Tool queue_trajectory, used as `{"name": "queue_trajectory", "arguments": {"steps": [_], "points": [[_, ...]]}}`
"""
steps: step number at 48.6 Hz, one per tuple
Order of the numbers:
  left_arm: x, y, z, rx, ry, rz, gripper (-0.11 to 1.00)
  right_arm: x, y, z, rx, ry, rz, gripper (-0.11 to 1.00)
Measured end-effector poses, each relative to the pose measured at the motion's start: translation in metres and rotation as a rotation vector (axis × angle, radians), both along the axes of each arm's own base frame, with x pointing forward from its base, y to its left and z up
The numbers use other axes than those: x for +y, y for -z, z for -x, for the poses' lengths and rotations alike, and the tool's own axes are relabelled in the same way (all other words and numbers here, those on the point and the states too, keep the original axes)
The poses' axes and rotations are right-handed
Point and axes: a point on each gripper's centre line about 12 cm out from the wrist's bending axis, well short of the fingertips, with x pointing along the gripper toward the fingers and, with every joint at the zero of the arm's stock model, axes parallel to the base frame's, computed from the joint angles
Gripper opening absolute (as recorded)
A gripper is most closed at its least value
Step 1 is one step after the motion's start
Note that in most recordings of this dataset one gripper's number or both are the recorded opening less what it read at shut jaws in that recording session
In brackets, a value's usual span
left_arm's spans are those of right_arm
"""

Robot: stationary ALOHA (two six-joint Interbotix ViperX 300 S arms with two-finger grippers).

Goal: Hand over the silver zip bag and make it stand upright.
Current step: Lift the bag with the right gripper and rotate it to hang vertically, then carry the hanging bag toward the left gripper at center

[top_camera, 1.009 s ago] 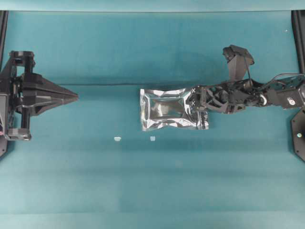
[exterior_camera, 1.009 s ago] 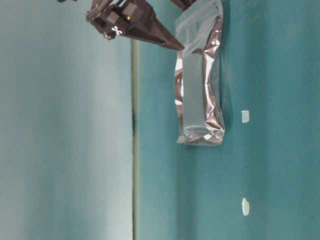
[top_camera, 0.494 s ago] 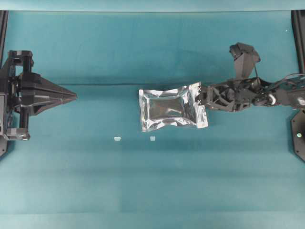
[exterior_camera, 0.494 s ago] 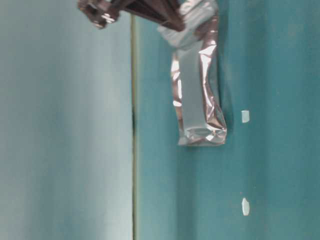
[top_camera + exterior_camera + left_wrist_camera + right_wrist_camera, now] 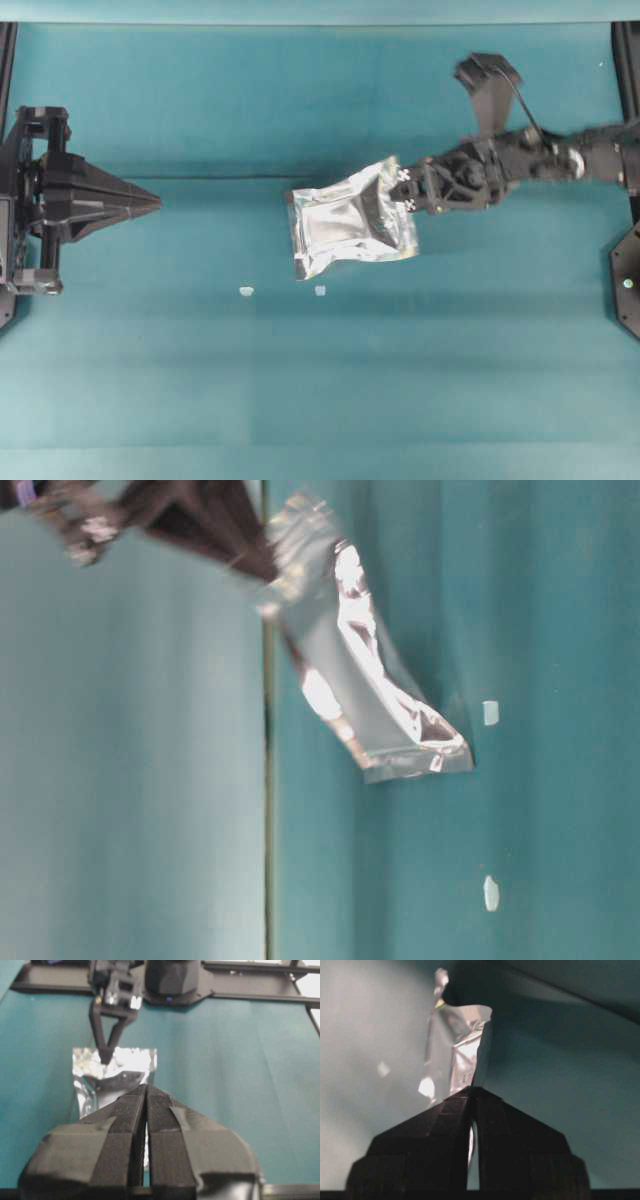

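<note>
The silver zip bag (image 5: 350, 222) is a shiny crinkled foil pouch near the table's middle. My right gripper (image 5: 400, 188) is shut on its right sealed edge and holds that end raised, so the bag hangs tilted with its far corner close to the cloth (image 5: 415, 760). The bag also shows in the right wrist view (image 5: 455, 1050), pinched between the jaws, and in the left wrist view (image 5: 115, 1067). My left gripper (image 5: 155, 203) is shut and empty at the far left, well apart from the bag; its jaws are pressed together in the left wrist view (image 5: 146, 1087).
Two tiny white scraps (image 5: 246, 291) (image 5: 320, 291) lie on the teal cloth just in front of the bag. A fold line in the cloth (image 5: 230, 178) runs across the table behind the bag. Dark frame rails stand at both side edges.
My right gripper has closed on the bag's right edge and lifted it up and back, tilting the bag off the cloth. The left arm has not moved.
</note>
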Motion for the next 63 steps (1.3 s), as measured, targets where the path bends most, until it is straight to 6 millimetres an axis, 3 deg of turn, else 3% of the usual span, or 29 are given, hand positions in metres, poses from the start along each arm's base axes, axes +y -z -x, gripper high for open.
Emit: {"name": "queue_trajectory", "arguments": {"steps": [10,29,50,63], "points": [[0.000,0.000,0.000,0.000,-0.001,0.005,-0.01,-0.004,-0.032,-0.014,0.020,-0.158,0.012,0.03],[0.000,0.000,0.001,-0.003,0.002,-0.002,-0.01,0.002,-0.065,-0.021,0.113,-0.385,0.056,0.03],[0.000,-0.001,0.002,-0.006,-0.001,0.004,-0.01,0.034,-0.095,-0.028,0.185,-0.728,0.201,0.03],[0.000,0.002,0.002,0.001,-0.001,0.011,-0.01,0.062,-0.103,-0.045,0.245,-0.936,0.280,0.03]]}}
